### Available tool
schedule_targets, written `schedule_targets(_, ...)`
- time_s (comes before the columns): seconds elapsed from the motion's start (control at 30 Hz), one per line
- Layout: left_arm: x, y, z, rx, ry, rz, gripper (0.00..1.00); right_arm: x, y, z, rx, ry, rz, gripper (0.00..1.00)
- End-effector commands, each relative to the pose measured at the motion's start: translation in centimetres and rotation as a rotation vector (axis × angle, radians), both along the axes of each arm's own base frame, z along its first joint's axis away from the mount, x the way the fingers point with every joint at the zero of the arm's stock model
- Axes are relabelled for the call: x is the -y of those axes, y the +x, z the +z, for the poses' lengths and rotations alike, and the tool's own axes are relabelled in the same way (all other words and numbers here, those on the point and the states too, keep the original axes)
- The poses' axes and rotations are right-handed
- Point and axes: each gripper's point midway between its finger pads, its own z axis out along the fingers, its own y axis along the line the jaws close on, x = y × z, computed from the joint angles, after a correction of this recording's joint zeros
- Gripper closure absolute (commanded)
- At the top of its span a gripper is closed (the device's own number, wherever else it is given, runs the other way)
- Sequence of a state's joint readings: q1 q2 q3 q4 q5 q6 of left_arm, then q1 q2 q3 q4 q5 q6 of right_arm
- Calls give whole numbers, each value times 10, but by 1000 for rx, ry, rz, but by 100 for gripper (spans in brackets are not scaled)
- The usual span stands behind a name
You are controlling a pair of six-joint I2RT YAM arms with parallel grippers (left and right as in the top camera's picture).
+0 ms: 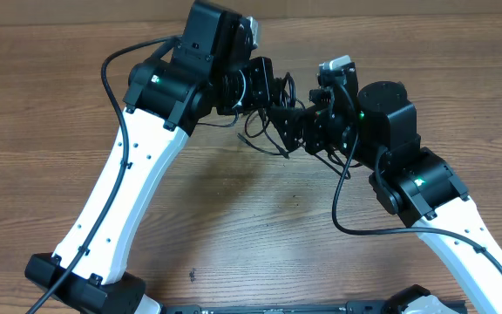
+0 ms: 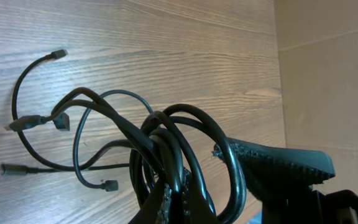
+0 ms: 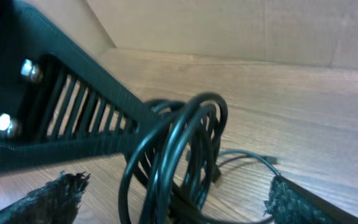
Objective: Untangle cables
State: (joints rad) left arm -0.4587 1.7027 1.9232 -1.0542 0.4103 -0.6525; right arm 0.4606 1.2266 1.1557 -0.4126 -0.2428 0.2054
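A tangle of black cables (image 1: 273, 122) hangs between the two grippers at the table's far middle. In the left wrist view my left gripper (image 2: 180, 202) is shut on the cable bundle (image 2: 185, 137), holding its loops above the table. Loose ends with plugs (image 2: 59, 55) dangle above the wood. In the right wrist view my right gripper (image 3: 176, 193) is open, its two padded fingertips on either side of the cable loops (image 3: 179, 149). The left gripper's slotted finger (image 3: 73, 118) is just beyond the loops. In the overhead view, left gripper (image 1: 273, 92) and right gripper (image 1: 308, 131) nearly touch.
The wooden table (image 1: 234, 201) runs under both arms. A cardboard wall (image 3: 229, 28) stands along the far edge, close behind the grippers. The right arm's own black cable (image 1: 347, 209) loops down beside its forearm.
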Motion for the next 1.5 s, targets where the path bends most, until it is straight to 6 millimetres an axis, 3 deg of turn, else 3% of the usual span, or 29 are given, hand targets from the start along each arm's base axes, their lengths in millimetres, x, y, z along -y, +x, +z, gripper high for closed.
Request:
schedule_targets(0.0,9,-7,3,-24,-34,-21,96,3,0,19,46,15,-21,50)
schedule_targets(0.03,8,-8,2,-29,-30,-23,96,4,1,19,47,15,-23,71)
schedule_targets(0.07,9,-11,2,-43,-38,-35,96,4,1,19,47,15,-23,80)
schedule_targets(0.23,28,-33,14,-72,-144,-188,96,6,3,18,50,4,-39,82)
schedule_targets(0.3,31,-39,16,-54,-156,-247,96,9,4,18,51,-3,-56,96)
schedule_targets(0.43,22,-47,20,-55,-198,-334,96,25,10,8,31,-55,-140,96)
schedule_targets(0.57,-7,-44,30,-70,-290,-360,96,44,17,1,7,-74,-196,96)
schedule_targets(0.77,-74,-33,69,7,-549,-364,96,79,26,-9,-26,-114,-272,96)
schedule_targets(0.97,-136,-17,85,27,-663,-214,96,81,26,-10,-14,-141,-258,96)
schedule_targets(1.07,-169,-6,79,47,-627,-108,96,75,25,-8,-11,-123,-227,96)
schedule_targets(1.23,-165,-10,55,31,-494,-107,96,58,21,3,17,-61,-138,96)
schedule_targets(1.27,-161,-11,49,13,-462,-107,92,55,21,7,27,-48,-122,96)
schedule_targets(1.3,-156,-12,43,0,-428,-116,81,52,21,10,30,-27,-117,96)
schedule_targets(1.37,-135,-17,32,-25,-364,-163,33,48,22,17,38,13,-105,96)
schedule_targets(1.4,-130,-19,30,-30,-352,-177,28,46,22,20,38,30,-103,96)
schedule_targets(1.47,-112,-24,28,-40,-334,-222,26,45,23,24,28,69,-116,96)
